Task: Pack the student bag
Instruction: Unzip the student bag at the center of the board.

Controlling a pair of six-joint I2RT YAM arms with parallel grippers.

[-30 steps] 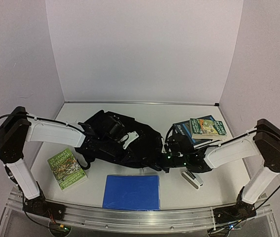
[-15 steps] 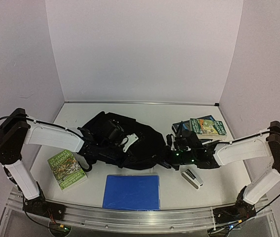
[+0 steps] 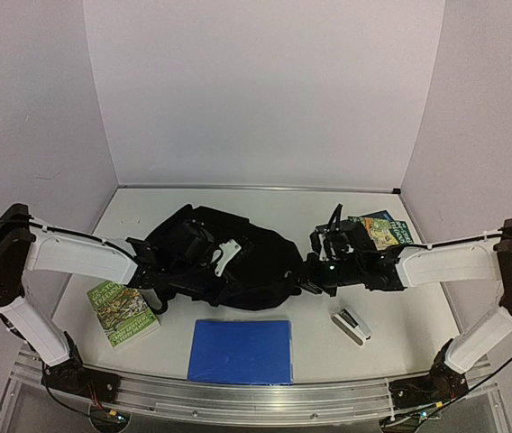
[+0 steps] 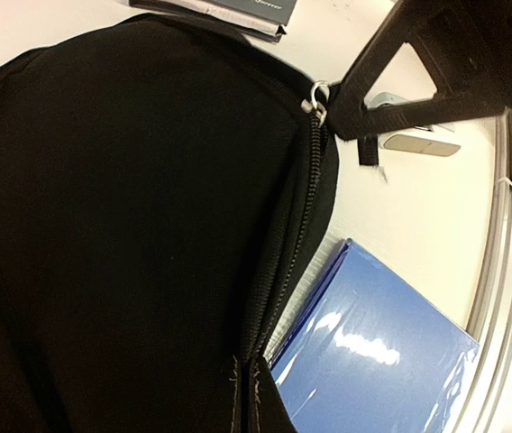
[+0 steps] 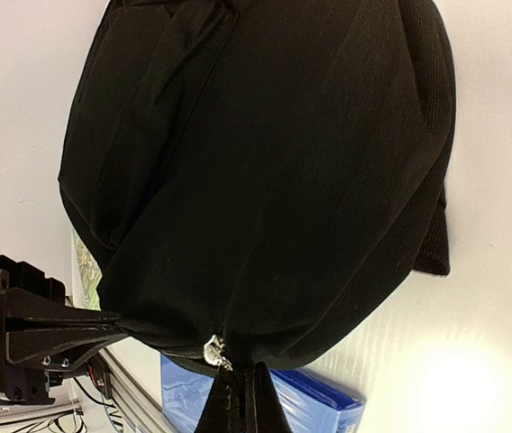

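Left jaws and right jaws are each closed hard on a pinch of black fabric of the student bag. The bag lies on the surface, stretched between the two pairs of jaws. In both wrist views the tips of the gripping fingers are black against black cloth and can scarcely be told apart from it.

- Zip: runs from the left jaws toward the right jaws and ends at a metal pull ring just beside the right jaws. Whether its teeth are parted cannot be told.
- Interior of the bag: hidden in every view.
- White piece: part of the left gripper, above the bag. What it is cannot be made out.
- Blue folder: lies flat on the base side of the span between the jaws. Its far edge is cut off by the bag's bulge in the left wrist view.
- Green book: just beside the left jaws, on the base side. Its cover lettering is too small to read.
- Stacked books: beyond the right jaws, partly covered by the right arm. Their titles are illegible.
- Small white object: near the right jaws on the base side, apart from the bag. It may be a stapler, but this is uncertain.
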